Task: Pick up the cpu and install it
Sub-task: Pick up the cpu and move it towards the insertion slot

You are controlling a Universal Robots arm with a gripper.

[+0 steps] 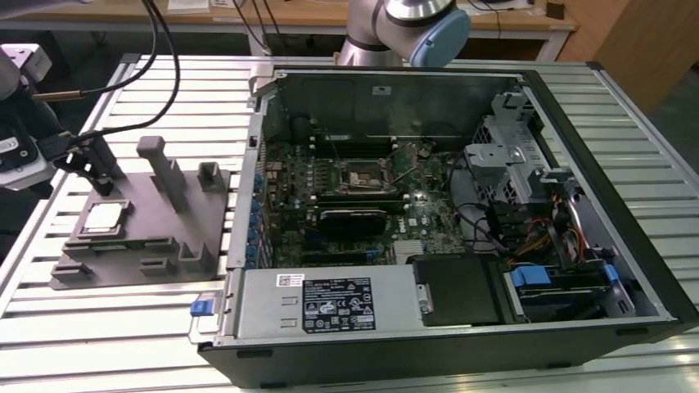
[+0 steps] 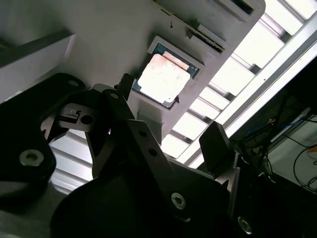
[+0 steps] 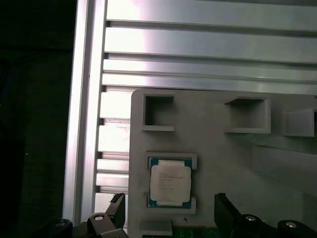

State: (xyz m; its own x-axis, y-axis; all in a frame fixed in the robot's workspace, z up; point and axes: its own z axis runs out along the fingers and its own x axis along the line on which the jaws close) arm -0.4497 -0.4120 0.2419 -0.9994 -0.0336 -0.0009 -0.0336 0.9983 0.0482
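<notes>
The cpu, a small square chip with a shiny metal top, lies flat in a recess of the grey fixture block at the exterior view's left. My gripper hangs just above it, open, its black fingers holding nothing. In both wrist views the cpu sits below the gripper, roughly midway between the two spread fingertips, which do not touch it. The motherboard socket lies open inside the computer case.
The open computer case takes up the middle and the exterior view's right of the slatted metal table. Upright grey posts rise from the fixture block close beside the gripper. Cables hang above the arm's wrist.
</notes>
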